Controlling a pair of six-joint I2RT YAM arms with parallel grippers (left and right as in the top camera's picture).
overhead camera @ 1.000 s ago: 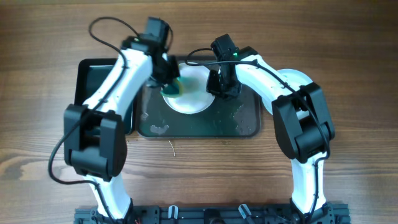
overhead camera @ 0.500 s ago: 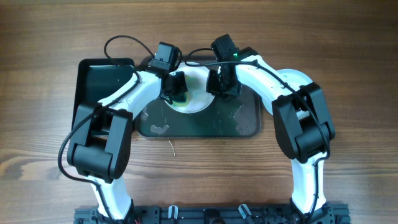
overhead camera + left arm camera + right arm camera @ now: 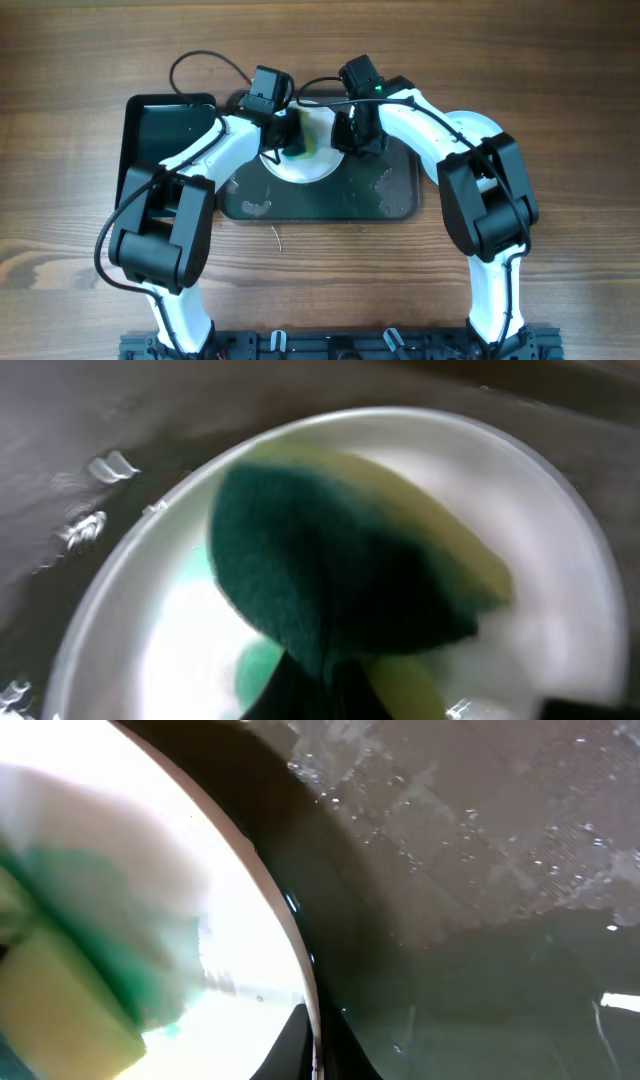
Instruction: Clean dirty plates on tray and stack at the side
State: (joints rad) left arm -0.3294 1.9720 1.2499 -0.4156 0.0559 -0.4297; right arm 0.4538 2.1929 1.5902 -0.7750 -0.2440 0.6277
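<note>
A white plate [image 3: 318,166] lies on the far middle of the dark grey tray [image 3: 392,203]. My left gripper [image 3: 283,138] is shut on a green and yellow sponge [image 3: 295,145] and presses it on the plate. In the left wrist view the sponge [image 3: 340,570] covers the middle of the plate [image 3: 560,620], with a teal smear [image 3: 258,665] beside my fingers [image 3: 325,695]. My right gripper [image 3: 352,143] is shut on the plate's right rim. In the right wrist view the rim [image 3: 285,920] runs between my fingers [image 3: 318,1045].
A glossy black tub [image 3: 160,140] stands left of the tray. Pale round plates [image 3: 488,125] sit right of the tray, mostly hidden under my right arm. The tray floor [image 3: 480,890] is wet with foamy patches. A thin strand lies on the wooden table [image 3: 277,238].
My left arm swung in from the left and moved the sponge rightward across the plate. My right gripper has stayed on the rim.
</note>
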